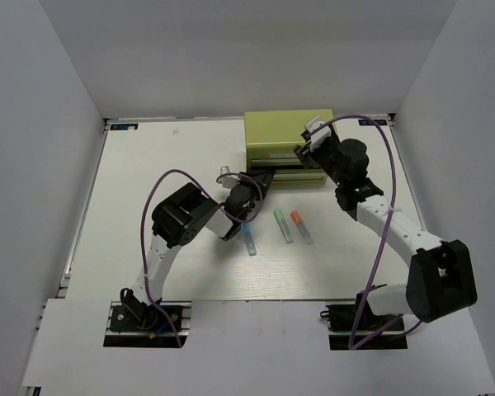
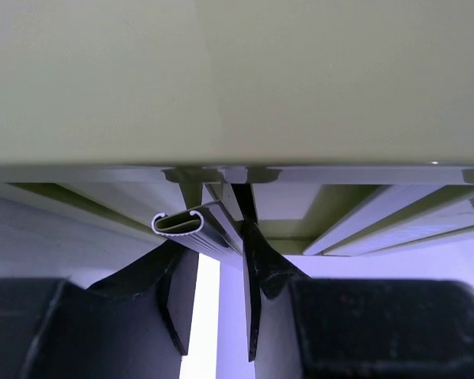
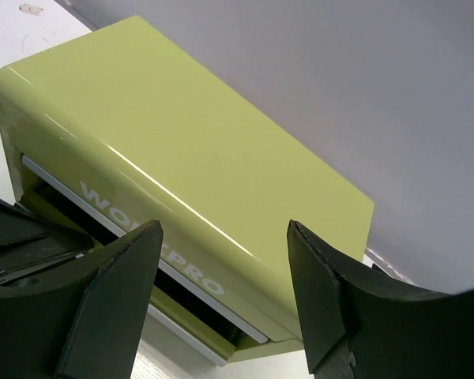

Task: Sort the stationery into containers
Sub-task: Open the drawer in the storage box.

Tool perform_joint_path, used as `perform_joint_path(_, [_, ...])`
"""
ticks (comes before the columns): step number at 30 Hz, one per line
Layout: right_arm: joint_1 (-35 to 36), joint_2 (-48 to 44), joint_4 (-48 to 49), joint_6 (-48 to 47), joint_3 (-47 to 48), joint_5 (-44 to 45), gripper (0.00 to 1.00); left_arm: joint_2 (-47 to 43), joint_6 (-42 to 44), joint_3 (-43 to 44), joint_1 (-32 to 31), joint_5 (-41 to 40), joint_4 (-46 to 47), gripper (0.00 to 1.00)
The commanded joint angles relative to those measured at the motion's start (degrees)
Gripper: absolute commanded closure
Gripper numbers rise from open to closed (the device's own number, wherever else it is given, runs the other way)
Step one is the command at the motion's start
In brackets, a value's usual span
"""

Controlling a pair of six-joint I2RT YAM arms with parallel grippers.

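Seemingly partway: you have blue marker (image 1: 248,240), green marker (image 1: 282,224), orange marker (image 1: 301,226) left on table (image 1: 148,165), frame centre; pens unseen. Left claw (image 2: 212,264) at drawer lip (image 2: 178,223), narrow gap, grip unclear. Right claw (image 3: 225,230) apart, over chest (image 1: 280,130).

The left arm (image 1: 177,223) reaches toward one o'clock; the left gripper (image 2: 209,241) has its fingers narrowly apart, grip unclear. The right arm (image 1: 396,231) stretches toward eleven o'clock, with the right gripper (image 3: 223,229) spread wide and empty.
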Motion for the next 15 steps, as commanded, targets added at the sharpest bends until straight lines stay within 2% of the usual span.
perform_joint_path(1, [-0.4, 1.2, 0.2, 1.6, 3.9, 0.3, 0.29, -2.2, 3.0, -1.9, 0.2, 1.3, -3.9, 1.0])
perform_joint_path(15, [-1.2, 2.7, -1.6, 2.1, 5.9, 0.6, 0.29, -6.1, 3.5, -7.6, -0.4, 8.9, -3.9, 1.0])
